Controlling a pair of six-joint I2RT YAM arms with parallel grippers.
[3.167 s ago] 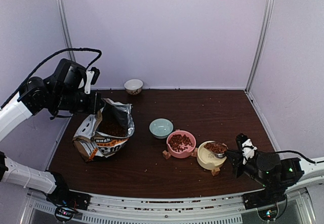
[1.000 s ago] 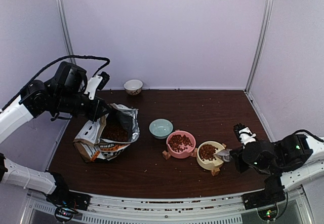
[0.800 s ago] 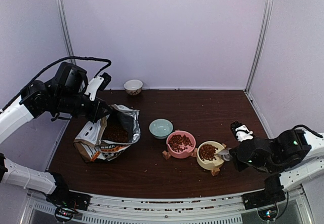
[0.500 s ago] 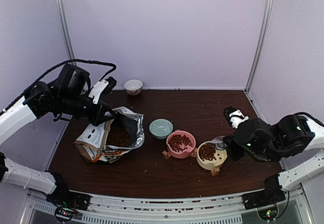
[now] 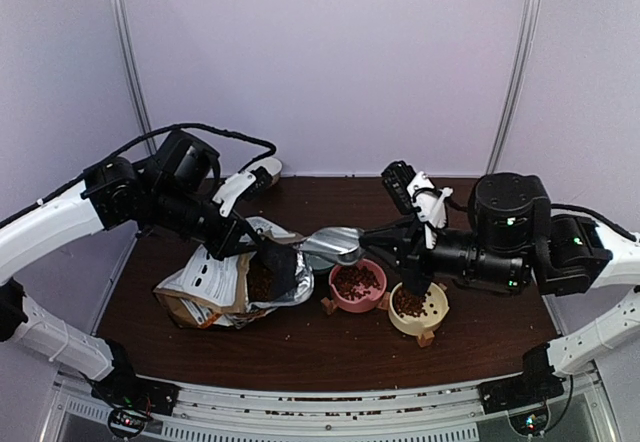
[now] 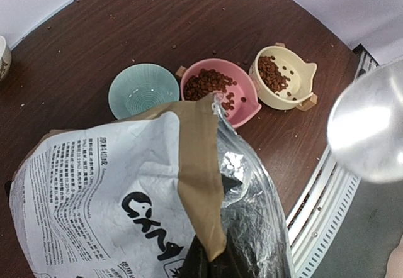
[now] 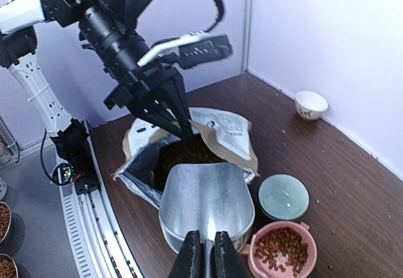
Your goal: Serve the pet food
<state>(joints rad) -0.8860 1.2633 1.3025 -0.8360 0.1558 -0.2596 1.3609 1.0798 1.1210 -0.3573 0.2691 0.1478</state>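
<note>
Along the near edge runs a ribbed metal rail [image 5: 330,402]. Just beyond it, the dark brown wood-grain tabletop [image 5: 440,212] is dotted with stray crumbs. The pet food [image 5: 355,282] lies in three places: heaped in the pink bowl [image 5: 380,287], in the yellow bowl [image 5: 435,320] touching it on the right, and as a dark mass inside the open mouth of the bag [image 5: 205,280]. The bag slumps at the left with its foil lining showing. Its white panel carries lines of small black print too fine to read and large stylised black letters I cannot make out. The left hand [image 5: 258,247] is pinched tight on the bag's brown rim. The right hand [image 7: 204,243] is clamped on the handle of the scoop [image 7: 206,205], held in the air between the bag's mouth and the bowls with its bare silver hollow facing up. Beyond the pink bowl sits a teal bowl [image 6: 143,90], largely covered by the scoop in the top view. A small white bowl [image 7: 310,104] stands by the far wall. Pale lilac panels [image 5: 330,62] with metal uprights close the space.
</note>
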